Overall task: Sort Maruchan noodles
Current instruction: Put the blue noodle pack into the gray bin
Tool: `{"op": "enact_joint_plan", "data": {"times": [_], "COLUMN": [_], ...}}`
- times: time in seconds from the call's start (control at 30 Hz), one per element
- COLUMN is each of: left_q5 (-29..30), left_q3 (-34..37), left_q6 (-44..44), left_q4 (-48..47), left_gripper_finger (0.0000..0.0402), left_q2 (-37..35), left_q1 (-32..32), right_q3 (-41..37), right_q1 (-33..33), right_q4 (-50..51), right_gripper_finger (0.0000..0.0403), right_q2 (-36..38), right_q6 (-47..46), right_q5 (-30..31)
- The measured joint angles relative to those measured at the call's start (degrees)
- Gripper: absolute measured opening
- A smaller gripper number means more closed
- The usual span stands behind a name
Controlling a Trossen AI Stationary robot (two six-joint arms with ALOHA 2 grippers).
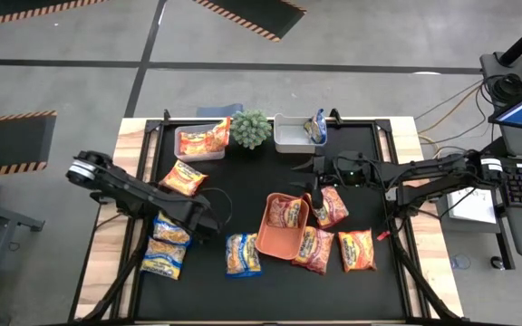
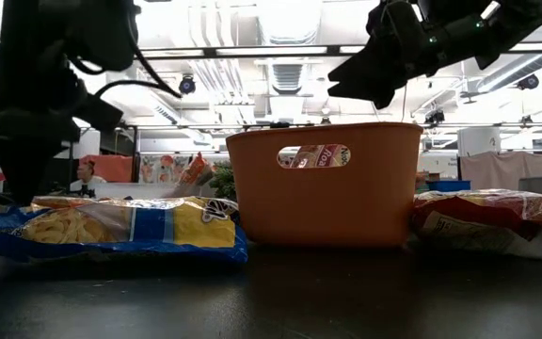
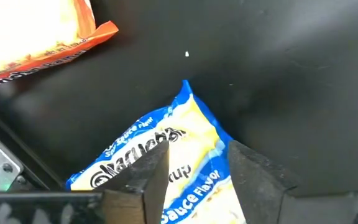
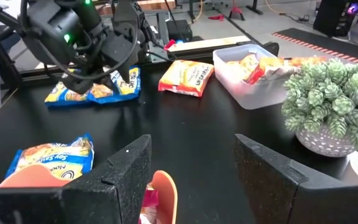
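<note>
Noodles (image 1: pixel 170 230), yellow-and-blue, are lying on the table (image 1: pixel 243 181) at its left side, beneath the left tool (image 3: pixel 191 177), whose fingers are straddling the packet, slightly parted. Right tool (image 1: pixel 314 181), spread, is hovering over the orange tray (image 1: pixel 275 237).

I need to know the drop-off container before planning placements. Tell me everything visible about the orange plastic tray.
The orange plastic tray is a small, deep, rectangular bin with smooth opaque walls, rounded corners and an oval handle cutout in its end wall. It stands upright near the middle of the black table. One dark red noodle packet lies inside and shows through the cutout. Red packets lie close along its right side; contact is unclear. The right gripper hovers above it.
</note>
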State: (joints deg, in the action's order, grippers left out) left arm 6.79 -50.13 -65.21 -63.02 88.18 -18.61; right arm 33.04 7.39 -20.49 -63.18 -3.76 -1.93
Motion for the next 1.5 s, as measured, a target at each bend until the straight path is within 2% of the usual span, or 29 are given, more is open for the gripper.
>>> {"op": "enact_joint_plan", "data": {"times": [0.2,0.43,0.57,0.67,0.77,0.83,0.93,1.13,1.33,1.5], "left_q5": [0.2,0.3,0.4,1.1,5.7,9.8,12.7,20.0,20.3,19.2], "left_q3": [0.1,1.0,1.3,1.3,1.3,1.4,0.6,-1.0,-3.5,-2.8], "left_q6": [0.0,0.7,1.5,3.1,9.4,17.5,31.7,49.3,52.5,50.9], "left_q4": [0.2,4.5,5.9,6.4,10.7,16.9,24.5,24.3,14.1,10.5], "left_gripper_finger": [0.0158,0.0137,0.0102,0.0053,0.0010,0.0017,0.0040,0.0076,0.0105,0.0108], "left_q2": [2.1,3.4,4.0,4.0,3.5,2.9,2.6,2.5,1.5,-4.4], "left_q1": [-0.1,-0.7,-1.0,-1.0,-1.0,-1.0,-1.2,-1.2,-2.7,-5.9], "right_q3": [0.0,0.0,0.0,0.0,0.0,0.0,0.0,0.0,1.1,3.1], "right_q1": [0.0,0.0,0.0,0.0,0.0,0.0,0.0,0.0,0.2,0.3], "right_q4": [0.0,0.0,0.0,0.0,0.0,0.0,0.0,0.1,0.1,0.5], "right_gripper_finger": [0.0215,0.0215,0.0215,0.0215,0.0215,0.0215,0.0215,0.0215,0.0215,0.0215], "right_q2": [0.0,0.0,0.0,0.0,0.0,0.0,0.0,0.0,0.0,-1.1], "right_q6": [-0.5,-0.8,-0.8,-0.8,-0.8,-0.8,-1.2,-2.3,-7.3,-10.3], "right_q5": [0.0,0.0,0.0,0.0,0.0,0.0,0.0,0.0,0.6,0.9]}}
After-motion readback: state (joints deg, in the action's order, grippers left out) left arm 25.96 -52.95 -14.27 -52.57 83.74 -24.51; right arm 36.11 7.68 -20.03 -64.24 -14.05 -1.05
